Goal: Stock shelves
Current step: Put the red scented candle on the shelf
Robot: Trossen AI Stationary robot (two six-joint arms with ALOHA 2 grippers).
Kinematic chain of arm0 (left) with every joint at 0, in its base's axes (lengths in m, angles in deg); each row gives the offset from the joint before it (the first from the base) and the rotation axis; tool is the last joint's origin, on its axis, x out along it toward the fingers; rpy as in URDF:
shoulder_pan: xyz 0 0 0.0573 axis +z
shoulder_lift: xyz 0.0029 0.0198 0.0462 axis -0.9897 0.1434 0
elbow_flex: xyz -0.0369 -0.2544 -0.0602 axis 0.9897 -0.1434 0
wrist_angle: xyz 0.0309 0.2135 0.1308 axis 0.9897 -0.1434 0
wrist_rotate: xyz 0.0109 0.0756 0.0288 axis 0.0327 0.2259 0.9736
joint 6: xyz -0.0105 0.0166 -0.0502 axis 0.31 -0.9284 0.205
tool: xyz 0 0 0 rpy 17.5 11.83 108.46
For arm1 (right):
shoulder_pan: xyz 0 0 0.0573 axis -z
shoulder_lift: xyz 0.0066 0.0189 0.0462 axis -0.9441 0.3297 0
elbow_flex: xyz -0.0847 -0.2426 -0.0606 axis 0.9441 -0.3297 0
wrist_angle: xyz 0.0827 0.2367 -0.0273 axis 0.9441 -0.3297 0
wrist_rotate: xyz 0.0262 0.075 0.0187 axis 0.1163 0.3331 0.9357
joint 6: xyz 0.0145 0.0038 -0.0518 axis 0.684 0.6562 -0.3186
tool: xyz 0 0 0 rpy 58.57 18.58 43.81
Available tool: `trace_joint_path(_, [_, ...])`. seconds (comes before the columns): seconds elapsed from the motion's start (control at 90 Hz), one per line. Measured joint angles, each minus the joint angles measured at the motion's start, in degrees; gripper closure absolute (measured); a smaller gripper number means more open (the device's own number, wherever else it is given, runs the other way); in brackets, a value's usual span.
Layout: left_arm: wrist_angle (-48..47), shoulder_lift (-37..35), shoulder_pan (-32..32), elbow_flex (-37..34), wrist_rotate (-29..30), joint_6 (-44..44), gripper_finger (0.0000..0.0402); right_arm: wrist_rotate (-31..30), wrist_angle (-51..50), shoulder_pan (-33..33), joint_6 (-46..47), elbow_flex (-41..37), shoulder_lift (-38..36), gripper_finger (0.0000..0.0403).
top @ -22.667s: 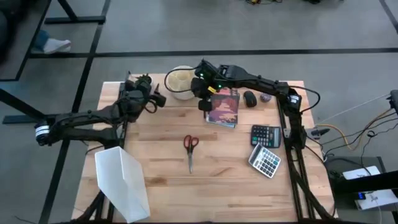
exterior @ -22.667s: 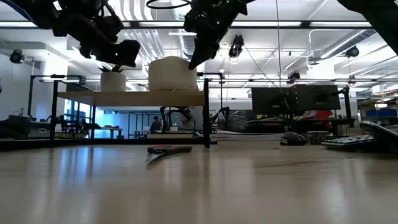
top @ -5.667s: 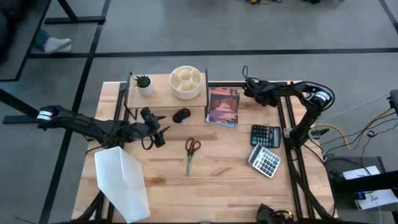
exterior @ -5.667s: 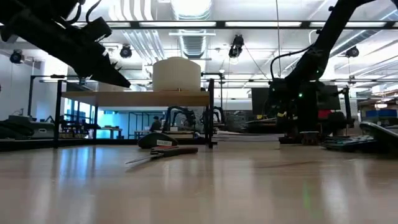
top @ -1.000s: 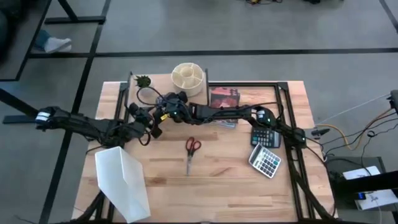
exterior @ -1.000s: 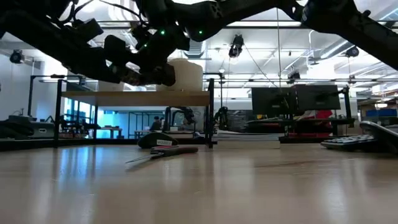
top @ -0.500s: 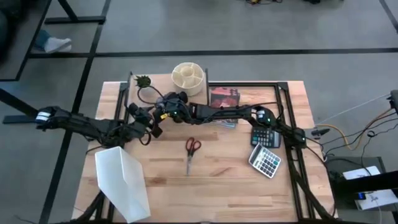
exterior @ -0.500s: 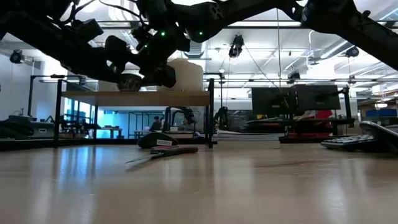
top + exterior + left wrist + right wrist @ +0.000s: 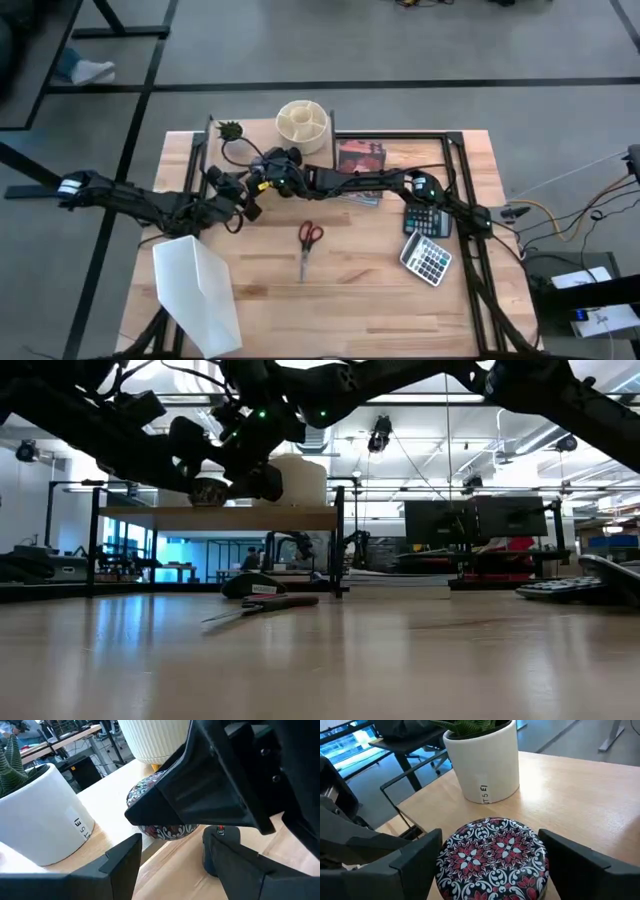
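The right gripper [image 9: 262, 172] reaches across the table to the shelves [image 9: 215, 517]. Its two dark fingers [image 9: 415, 862] are spread wide, one on each side of a round tin [image 9: 492, 857]. The tin has red flowers and black and white swirls on its lid. It sits on the light wood top of the shelves. You cannot tell if the fingers are pressing on the tin or are just beside it.

The left gripper [image 9: 245, 200] is very near, just in front of the shelves and next to the right gripper. Its fingers [image 9: 120, 865] are open and hold nothing.

A white pot [image 9: 482, 762] with a green plant stands on the shelf top just beside the tin. A round cream holder [image 9: 303, 125] with small parts inside stands at the other end of the shelf top. You cannot tell what is in it.

In front of the shelves lies a dark computer mouse [image 9: 250, 585]. Red scissors [image 9: 306, 243] lie on the table [image 9: 350, 300] in front. A book [image 9: 362, 165] lies beside the shelves, partly under the right arm. Two calculators [image 9: 427, 242] lie farther to the right. A white file holder [image 9: 197, 292] stands at the near left corner of the table.
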Motion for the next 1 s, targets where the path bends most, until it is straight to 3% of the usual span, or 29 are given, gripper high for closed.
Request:
trace_joint_path(0.4, [1.0, 0.0, 0.0, -1.5, -0.1, 0.0, 0.0182, 0.4, 1.0, -0.1, 3.1, 0.0, 0.0, 0.0109])
trace_joint_path(0.644, [8.1, -0.2, 0.0, -4.7, -0.1, -1.5, 0.0182, 0.2, 0.9, 0.0, 3.0, 0.0, 0.0, 0.0106])
trace_joint_path(1.0, [10.5, 0.0, 0.0, -5.0, -0.2, -1.6, 0.0182, 0.1, 0.9, 0.1, 3.2, 0.0, 0.0, 0.0117])
